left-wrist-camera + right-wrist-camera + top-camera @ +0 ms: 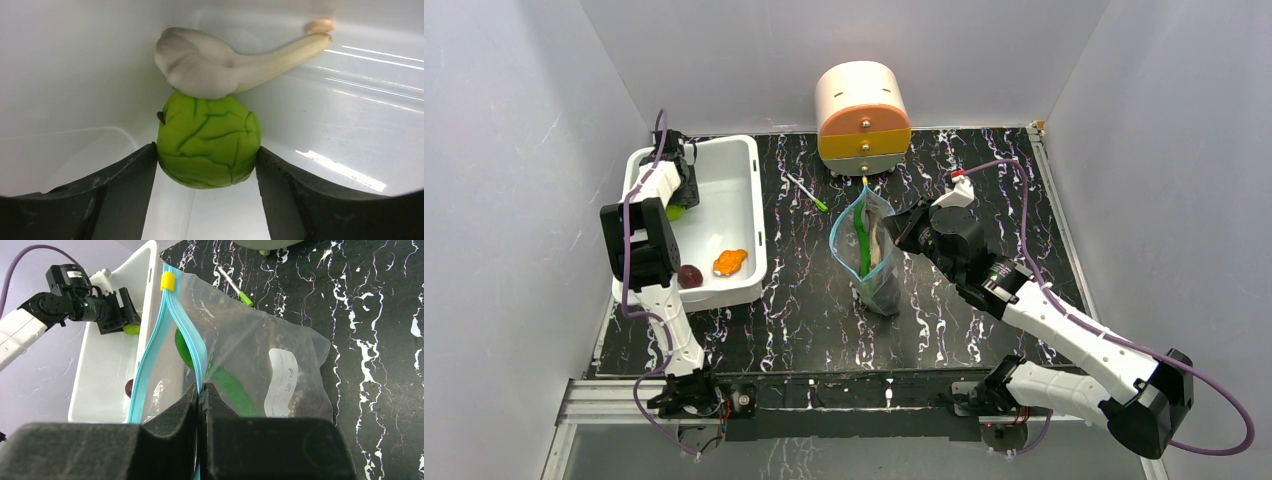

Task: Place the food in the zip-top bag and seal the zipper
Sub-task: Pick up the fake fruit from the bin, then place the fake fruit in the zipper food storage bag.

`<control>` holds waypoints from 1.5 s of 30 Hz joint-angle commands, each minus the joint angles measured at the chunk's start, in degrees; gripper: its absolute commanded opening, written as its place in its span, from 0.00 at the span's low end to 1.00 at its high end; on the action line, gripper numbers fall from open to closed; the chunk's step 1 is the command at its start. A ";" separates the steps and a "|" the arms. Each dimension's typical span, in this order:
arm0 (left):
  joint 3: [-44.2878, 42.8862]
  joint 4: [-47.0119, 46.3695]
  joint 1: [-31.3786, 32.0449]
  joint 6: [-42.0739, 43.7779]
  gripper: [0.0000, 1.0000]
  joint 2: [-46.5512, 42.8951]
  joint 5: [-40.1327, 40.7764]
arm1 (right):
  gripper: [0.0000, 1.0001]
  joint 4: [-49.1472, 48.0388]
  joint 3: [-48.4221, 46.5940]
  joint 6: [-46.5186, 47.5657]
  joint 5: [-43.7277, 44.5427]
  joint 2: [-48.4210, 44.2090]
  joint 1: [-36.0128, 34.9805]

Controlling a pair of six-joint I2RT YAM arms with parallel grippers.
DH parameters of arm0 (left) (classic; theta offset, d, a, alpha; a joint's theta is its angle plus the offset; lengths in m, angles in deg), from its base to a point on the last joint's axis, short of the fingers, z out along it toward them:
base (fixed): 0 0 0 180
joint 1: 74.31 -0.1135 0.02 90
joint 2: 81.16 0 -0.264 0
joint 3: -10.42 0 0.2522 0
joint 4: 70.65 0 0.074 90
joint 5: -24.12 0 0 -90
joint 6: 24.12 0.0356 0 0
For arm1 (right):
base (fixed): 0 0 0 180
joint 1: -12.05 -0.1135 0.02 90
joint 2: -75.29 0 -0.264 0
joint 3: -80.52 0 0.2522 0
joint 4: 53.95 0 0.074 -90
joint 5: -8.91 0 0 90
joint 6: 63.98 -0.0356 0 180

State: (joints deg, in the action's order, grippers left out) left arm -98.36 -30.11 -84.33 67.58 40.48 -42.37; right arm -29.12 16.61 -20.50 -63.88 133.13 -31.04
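Lime-green fruit (208,141) inside left gripper (206,151)

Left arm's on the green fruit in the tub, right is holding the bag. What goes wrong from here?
1. The white mushroom-shaped piece rests against the lime-green fruit between the left jaws; lifting may drag or flip it.
2. The right jaws pinch one side of the zipper, and the mouth of the zip-top bag looks narrow; the fruit may catch its rim.
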 commanded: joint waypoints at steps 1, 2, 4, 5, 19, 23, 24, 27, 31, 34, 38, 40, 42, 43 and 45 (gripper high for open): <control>-4.45 2.56 -0.26 0.34 0.64 0.14 -2.39 | 0.00 -2.33 -3.13 0.78 1.51 -1.38 -0.13; -4.43 2.84 -0.26 -0.03 0.61 -0.23 -3.22 | 0.00 -2.34 -3.18 0.75 1.55 -1.34 -0.14; -3.79 2.81 -0.30 -0.67 0.56 -1.55 -4.59 | 0.00 -2.37 -3.11 0.74 1.47 -1.34 -0.07; -3.51 2.90 -0.31 -0.95 0.53 -2.17 -5.46 | 0.00 -2.37 -3.11 0.69 1.47 -1.33 -0.08; 1.24 7.77 -0.18 -7.56 0.40 -14.09 -17.27 | 0.00 -3.73 -0.93 0.14 -0.36 -1.83 -0.07; 4.45 7.68 -0.18 -10.03 0.38 -17.58 -25.93 | 0.00 -3.78 -0.16 0.20 -0.81 -2.41 -0.13; 5.36 7.24 -0.17 -10.57 0.38 -18.44 -28.17 | 0.00 -3.78 0.02 0.32 -0.97 -2.55 -0.14; 9.07 4.80 -0.17 -12.60 0.37 -20.98 -37.44 | 0.00 -3.40 0.55 0.84 -1.03 -3.14 -0.13; 13.62 2.34 -0.17 -15.90 0.33 -24.51 -51.00 | 0.00 -2.94 0.76 1.49 0.04 -4.28 -0.11; 15.78 1.27 -0.09 -17.37 0.32 -27.45 -55.65 | 0.00 -2.73 0.67 1.28 0.18 -4.06 -0.12; 18.67 -0.66 0.62 -19.19 0.31 -32.33 -60.78 | 0.00 -2.86 0.76 0.09 0.06 -3.40 -0.09; 19.50 -0.60 1.21 -19.48 0.31 -34.20 -62.88 | 0.00 -3.63 0.95 -0.54 -0.39 -3.00 -0.13; 20.15 -0.53 2.05 -20.06 0.31 -36.30 -64.86 | 0.00 -4.26 1.02 -1.36 -0.41 -2.62 -0.12; 20.59 -0.75 2.63 -20.48 0.31 -37.39 -65.80 | 0.00 -4.56 1.02 -1.64 -0.44 -2.38 -0.13; 21.48 -1.38 4.22 -21.35 0.31 -40.22 -67.42 | 0.00 -5.09 1.02 -1.94 -0.51 -1.94 -0.14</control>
State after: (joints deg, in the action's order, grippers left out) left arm -78.37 -30.24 -82.65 48.67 6.21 -101.99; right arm -28.90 17.81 -21.11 -64.69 130.86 -31.04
